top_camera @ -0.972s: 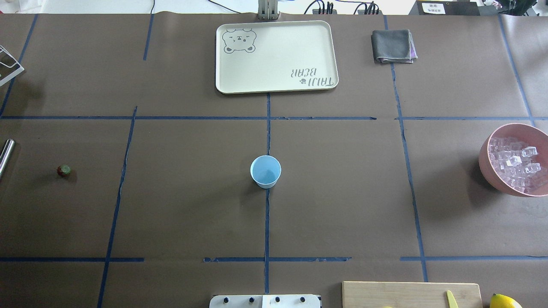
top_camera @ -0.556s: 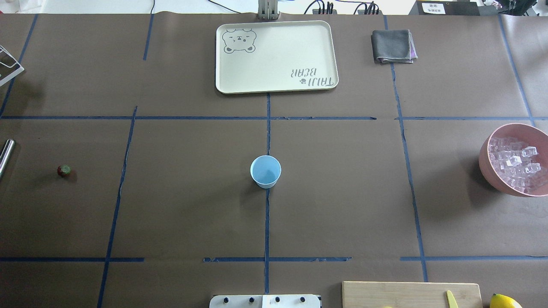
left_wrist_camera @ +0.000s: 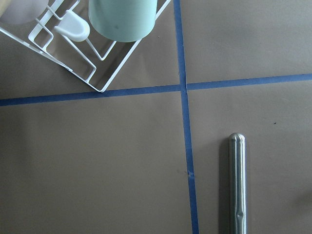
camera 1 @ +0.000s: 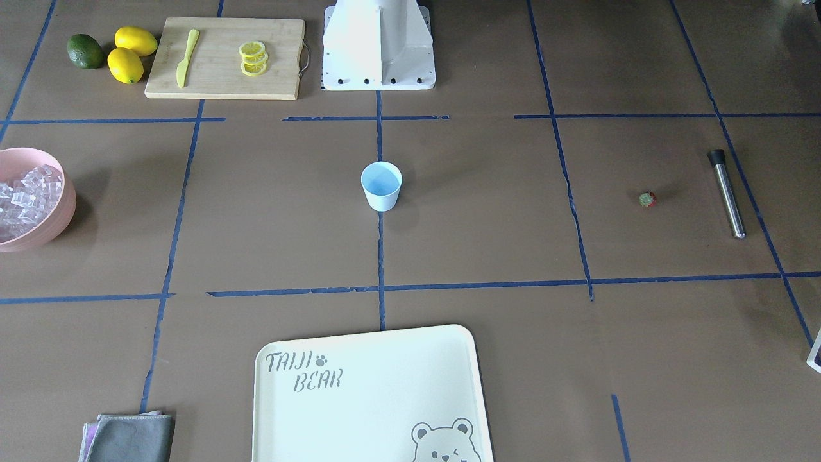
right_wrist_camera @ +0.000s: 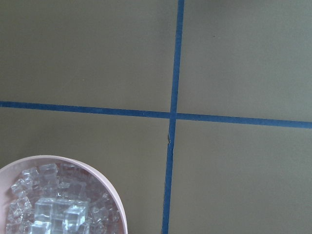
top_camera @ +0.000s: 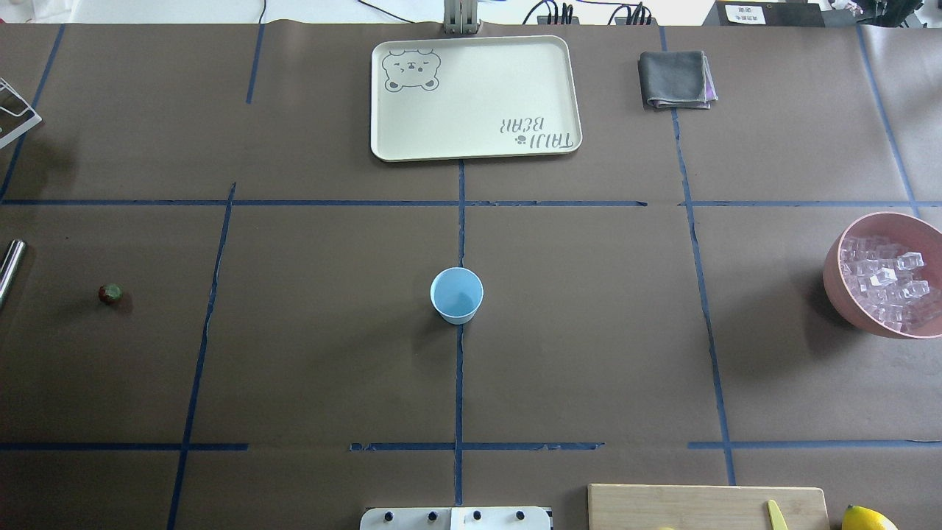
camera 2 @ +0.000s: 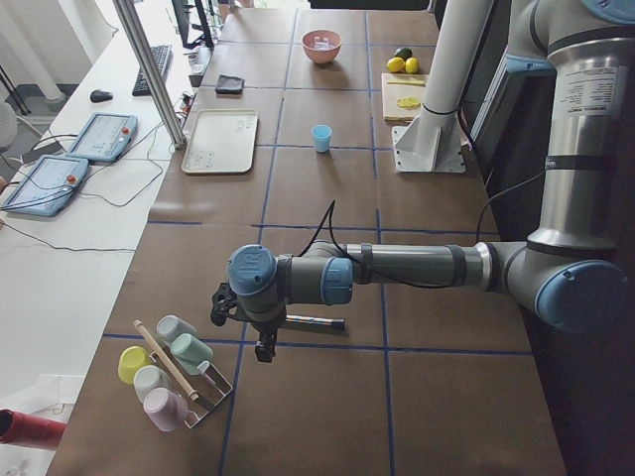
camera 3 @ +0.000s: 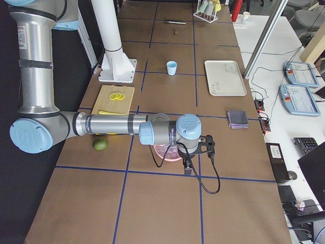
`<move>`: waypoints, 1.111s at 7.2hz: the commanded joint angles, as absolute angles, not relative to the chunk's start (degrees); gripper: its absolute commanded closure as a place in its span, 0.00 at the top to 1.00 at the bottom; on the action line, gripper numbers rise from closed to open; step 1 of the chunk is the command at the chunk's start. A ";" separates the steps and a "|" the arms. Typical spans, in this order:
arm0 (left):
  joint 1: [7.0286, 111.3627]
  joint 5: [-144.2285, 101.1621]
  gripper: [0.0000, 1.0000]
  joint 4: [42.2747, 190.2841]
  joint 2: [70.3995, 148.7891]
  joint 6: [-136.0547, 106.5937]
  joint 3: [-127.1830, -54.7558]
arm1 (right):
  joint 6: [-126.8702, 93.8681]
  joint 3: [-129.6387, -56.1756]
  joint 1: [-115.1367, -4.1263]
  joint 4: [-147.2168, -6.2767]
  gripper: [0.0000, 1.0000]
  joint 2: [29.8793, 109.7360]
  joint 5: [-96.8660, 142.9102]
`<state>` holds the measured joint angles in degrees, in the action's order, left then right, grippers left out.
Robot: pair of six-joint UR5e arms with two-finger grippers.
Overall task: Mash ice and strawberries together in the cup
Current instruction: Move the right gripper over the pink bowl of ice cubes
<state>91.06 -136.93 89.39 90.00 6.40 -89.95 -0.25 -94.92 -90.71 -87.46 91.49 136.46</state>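
Note:
The light blue cup point(top_camera: 456, 294) stands upright and empty at the table's middle; it also shows in the front view point(camera 1: 381, 186). One small red strawberry point(top_camera: 110, 294) lies far to the left on the table. Clear ice cubes point(top_camera: 887, 283) fill the pink bowl point(top_camera: 835, 276) at the right edge. My left gripper point(camera 2: 266, 347) hangs over the left end, near a metal rod point(camera 1: 727, 192). My right gripper point(camera 3: 188, 168) hangs beside the pink bowl point(camera 3: 167, 151). Both grippers show only in side views, and both are open.
A cream bear tray point(top_camera: 475, 96) and a grey cloth point(top_camera: 675, 79) lie at the far side. A cutting board point(camera 1: 224, 58) with lemon slices, lemons point(camera 1: 131, 54) and a green fruit point(camera 1: 85, 51) lie near the robot base. A cup rack point(camera 2: 169, 372) stands at the left end.

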 commanded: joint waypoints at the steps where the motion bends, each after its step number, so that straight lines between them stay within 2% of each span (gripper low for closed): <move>1: 91.05 -136.93 1.00 89.38 90.00 6.42 -90.17 | -7.16 -98.06 -86.25 -87.36 0.99 91.93 135.80; 3: 91.05 -136.93 1.00 89.38 90.00 6.42 -90.44 | -14.64 -103.25 -82.37 -87.36 0.99 93.24 133.34; 4: 91.05 -136.93 1.00 89.47 90.00 6.42 -90.53 | -16.07 -103.36 -80.87 -84.84 0.97 94.12 132.02; 6: 91.05 -136.93 1.00 89.47 90.00 6.42 -90.88 | -27.63 -102.92 -75.00 -76.67 0.89 95.53 127.99; 8: 91.05 -136.93 1.00 89.47 90.00 6.50 -90.79 | -28.57 -102.75 -72.78 -76.11 0.73 95.71 127.79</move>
<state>91.06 -136.93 89.44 90.00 6.47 -90.78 -27.41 -102.87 -74.27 -76.89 95.51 128.18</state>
